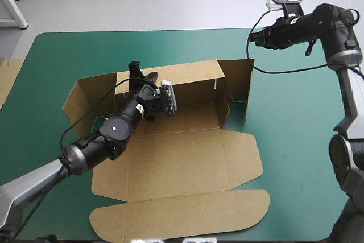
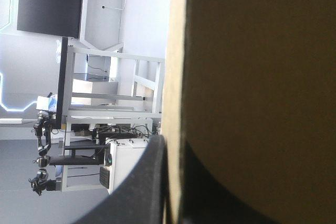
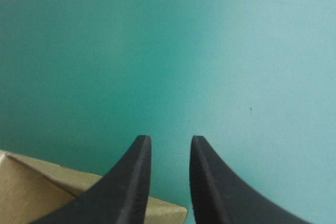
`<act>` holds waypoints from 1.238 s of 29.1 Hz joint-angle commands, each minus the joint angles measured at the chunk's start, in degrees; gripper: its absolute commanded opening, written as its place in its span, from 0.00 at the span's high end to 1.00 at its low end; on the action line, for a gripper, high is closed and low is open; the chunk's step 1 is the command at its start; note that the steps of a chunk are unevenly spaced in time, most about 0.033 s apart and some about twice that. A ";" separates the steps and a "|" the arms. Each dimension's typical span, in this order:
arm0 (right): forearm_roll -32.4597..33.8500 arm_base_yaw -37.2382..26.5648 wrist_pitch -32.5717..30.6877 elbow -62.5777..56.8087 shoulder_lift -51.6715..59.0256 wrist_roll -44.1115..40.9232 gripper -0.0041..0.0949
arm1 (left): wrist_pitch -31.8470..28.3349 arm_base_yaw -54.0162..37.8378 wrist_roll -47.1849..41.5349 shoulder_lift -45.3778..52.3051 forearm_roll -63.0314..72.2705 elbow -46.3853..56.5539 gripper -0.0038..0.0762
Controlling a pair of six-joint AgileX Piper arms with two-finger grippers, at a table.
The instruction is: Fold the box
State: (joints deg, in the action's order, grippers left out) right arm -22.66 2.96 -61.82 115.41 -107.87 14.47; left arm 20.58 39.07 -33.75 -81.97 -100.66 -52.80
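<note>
High view: box amid teal-green cover

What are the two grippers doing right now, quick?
Left gripper: shut on the box, pinching its raised back wall.
Right gripper: open, holding nothing, over the teal-green cover.

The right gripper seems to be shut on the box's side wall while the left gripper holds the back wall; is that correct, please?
Not quite: the right gripper is open and holds nothing, poised above the cover just beyond the box, as the right wrist view shows. The left gripper does hold the back wall.
</note>
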 commanded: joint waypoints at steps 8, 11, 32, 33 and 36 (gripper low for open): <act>-7.37 -0.46 -6.40 10.46 -9.77 0.47 0.89 | 0.51 0.42 -1.62 1.15 -0.52 -1.01 0.97; -7.94 -0.38 -9.03 10.46 -9.77 1.11 0.92 | 0.51 0.42 -1.62 1.10 -0.52 -1.01 0.97; -28.57 1.78 6.93 -32.17 15.25 25.52 0.92 | 0.60 0.42 -0.92 0.40 -0.62 -1.01 0.97; -30.74 1.78 7.89 -33.83 15.85 27.12 0.92 | 0.60 0.42 -0.92 0.40 -0.62 -1.01 0.97; -36.32 1.78 8.29 -39.51 17.00 32.37 0.92 | 0.60 0.42 -0.92 0.40 -0.62 -1.01 0.97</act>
State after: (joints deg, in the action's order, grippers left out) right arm -50.91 4.79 -55.40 78.92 -94.53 41.00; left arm 21.18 39.07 -33.55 -82.73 -101.31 -52.80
